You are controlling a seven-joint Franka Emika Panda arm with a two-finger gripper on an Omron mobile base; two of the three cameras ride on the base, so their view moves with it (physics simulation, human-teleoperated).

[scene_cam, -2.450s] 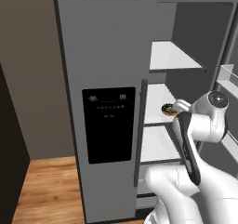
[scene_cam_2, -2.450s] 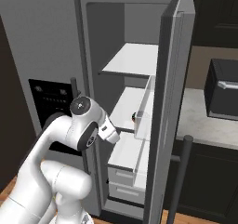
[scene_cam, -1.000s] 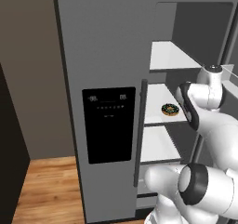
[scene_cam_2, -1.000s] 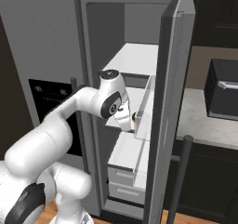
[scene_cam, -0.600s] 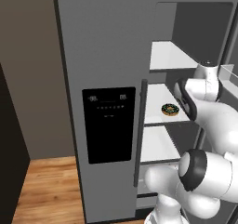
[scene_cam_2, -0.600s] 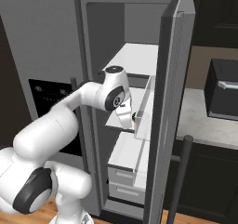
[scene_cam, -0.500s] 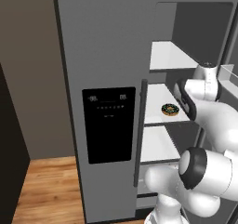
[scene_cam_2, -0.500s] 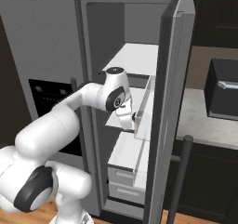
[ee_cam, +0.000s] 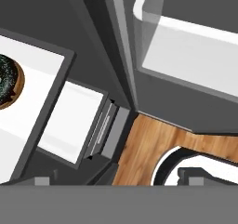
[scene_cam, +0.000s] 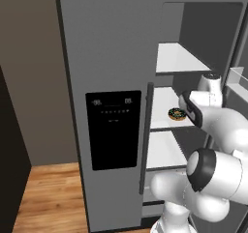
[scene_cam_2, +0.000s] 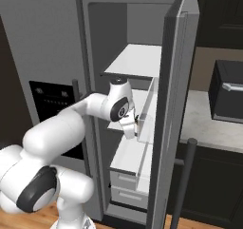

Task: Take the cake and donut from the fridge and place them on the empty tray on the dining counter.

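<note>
We are looking into the open fridge (scene_cam: 116, 58), where the donut (scene_cam: 177, 114) is lying flat on the middle white shelf (scene_cam: 167, 106), hole facing up; being a ring, it is showing no long axis. It is wearing dark icing with light speckles and a tan edge. Our gripper (scene_cam_2: 134, 128) is hanging beside the door bin (scene_cam_2: 147, 110), jaws wide apart, holding nothing.
</note>
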